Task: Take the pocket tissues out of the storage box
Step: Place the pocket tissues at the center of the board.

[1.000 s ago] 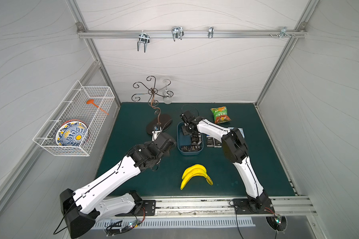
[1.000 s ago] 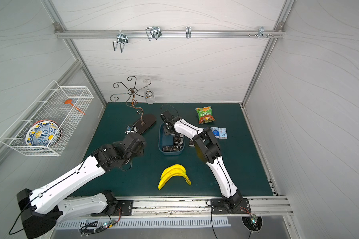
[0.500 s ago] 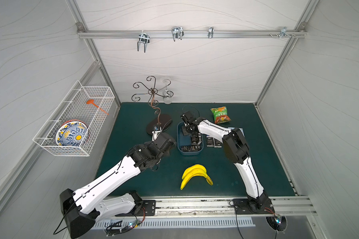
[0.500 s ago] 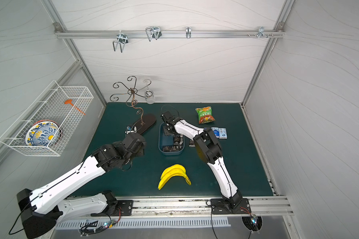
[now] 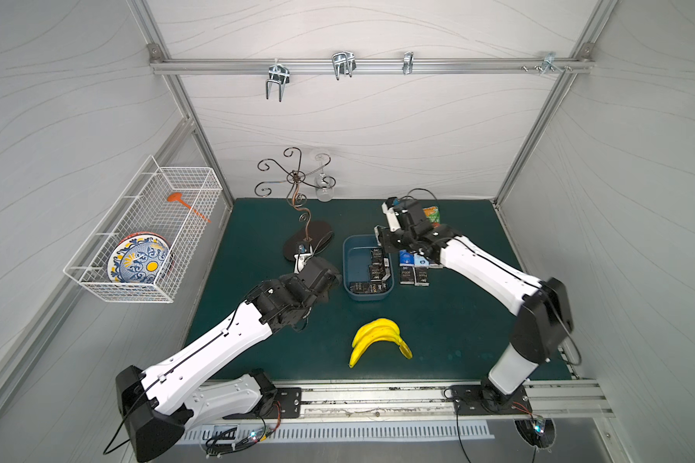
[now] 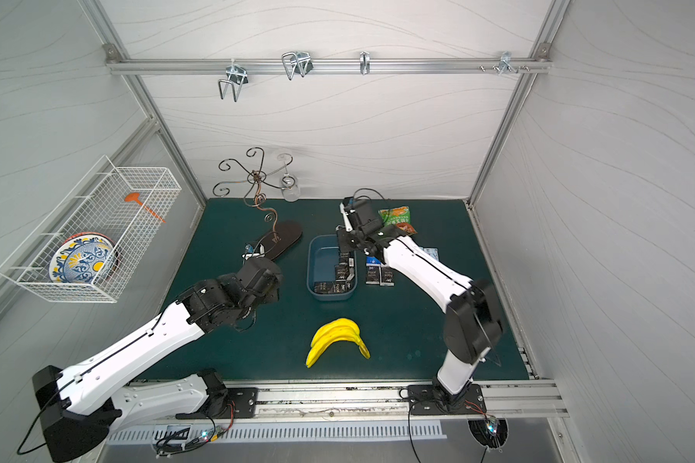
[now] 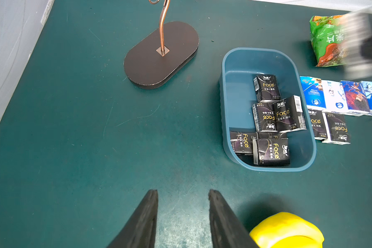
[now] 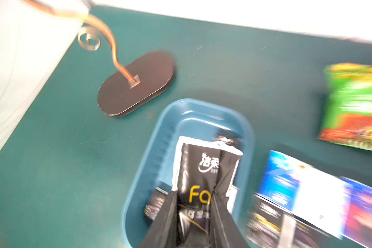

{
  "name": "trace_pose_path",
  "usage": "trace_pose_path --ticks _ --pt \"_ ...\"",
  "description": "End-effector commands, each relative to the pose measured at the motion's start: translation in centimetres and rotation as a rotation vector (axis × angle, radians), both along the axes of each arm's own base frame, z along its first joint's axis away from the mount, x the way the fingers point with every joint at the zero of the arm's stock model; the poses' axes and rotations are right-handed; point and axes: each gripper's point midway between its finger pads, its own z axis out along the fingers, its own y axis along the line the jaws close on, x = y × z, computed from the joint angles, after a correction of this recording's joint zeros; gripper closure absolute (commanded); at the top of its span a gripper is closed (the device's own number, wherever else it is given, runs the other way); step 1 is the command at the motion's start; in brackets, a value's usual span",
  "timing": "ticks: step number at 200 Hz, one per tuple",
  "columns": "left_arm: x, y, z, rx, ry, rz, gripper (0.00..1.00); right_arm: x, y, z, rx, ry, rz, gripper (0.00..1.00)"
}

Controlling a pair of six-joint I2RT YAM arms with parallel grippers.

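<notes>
The blue-grey storage box (image 5: 350,260) (image 7: 226,107) sits mid-mat and holds several black pocket tissues (image 7: 271,151). More packs lie on the mat right beside it: blue/white ones (image 7: 339,96) and black ones (image 7: 335,128) (image 5: 414,274). My right gripper (image 8: 193,192) hangs over the box's right side, shut on one black pack (image 8: 198,163) that is lifted off the others. The left gripper (image 7: 183,192) hovers high over bare mat left of the box (image 6: 318,260), its fingers a little apart with nothing between them.
A yellow banana bunch (image 5: 378,334) lies in front of the box, close to my left fingers (image 7: 286,230). A green-orange snack bag (image 6: 398,218) lies behind the packs. A curly metal stand on an oval base (image 5: 309,240) is back left. A wire basket (image 5: 145,240) hangs on the left wall.
The right gripper has closed on a black pack in the box and drawn it up and to the right, with the arm's elbow swinging outward. The left arm has stayed still.
</notes>
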Motion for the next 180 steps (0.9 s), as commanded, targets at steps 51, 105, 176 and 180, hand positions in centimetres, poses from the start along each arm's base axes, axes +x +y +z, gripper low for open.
trace_pose_path --ticks 51,105,176,180 --pt "0.8 -1.1 2.5 -0.070 -0.073 -0.019 0.57 -4.7 -16.3 -8.7 -0.194 0.197 -0.252 0.70" --pt "0.9 -1.3 2.7 -0.069 -0.071 -0.023 0.57 -5.2 -16.1 -15.5 -0.261 0.362 -0.254 0.69" --pt "0.9 -1.0 2.6 -0.062 -0.072 -0.015 0.57 -3.7 -16.4 -18.5 -0.361 0.410 -0.240 0.63" --pt "0.9 -1.0 2.6 -0.062 -0.073 -0.014 0.57 -3.7 -16.3 -18.4 -0.359 0.411 -0.237 0.61"
